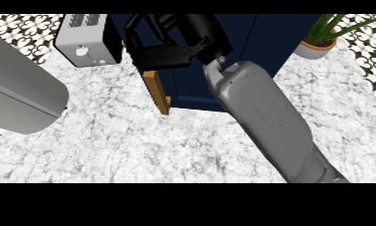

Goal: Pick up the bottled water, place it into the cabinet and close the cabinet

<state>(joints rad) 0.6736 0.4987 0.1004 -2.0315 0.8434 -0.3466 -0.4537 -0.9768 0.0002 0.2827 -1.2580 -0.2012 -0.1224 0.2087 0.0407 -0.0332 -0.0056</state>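
A white and grey marbled counter (110, 140) fills the view, and behind it at the far left corner a strip of black-and-white patterned tile (29, 28) shows. At the left edge a large grey forearm (26, 95) lies across the counter; the left hand itself is out of sight. Further in, near the counter's back edge, stands a silver toaster (86, 41) with slots on top and a small knob on its front face. Just right of it is the dark blue cabinet (242, 46), standing at the middle of the back edge, its wood-edged door (156, 90) swung outward toward the front of the counter. The right hand (165, 46), black, is at the opening above the door's top edge, with its fingers curled; what they enclose is hidden by the hand, so I cannot tell whether it grips anything. The bottled water shows nowhere in this view, and the cabinet's inside is covered by the hand and arm. The grey right forearm (272, 120) runs from the lower right edge up to the cabinet. At the back right corner sits a potted plant (323, 38) in a pale pot with long green leaves.
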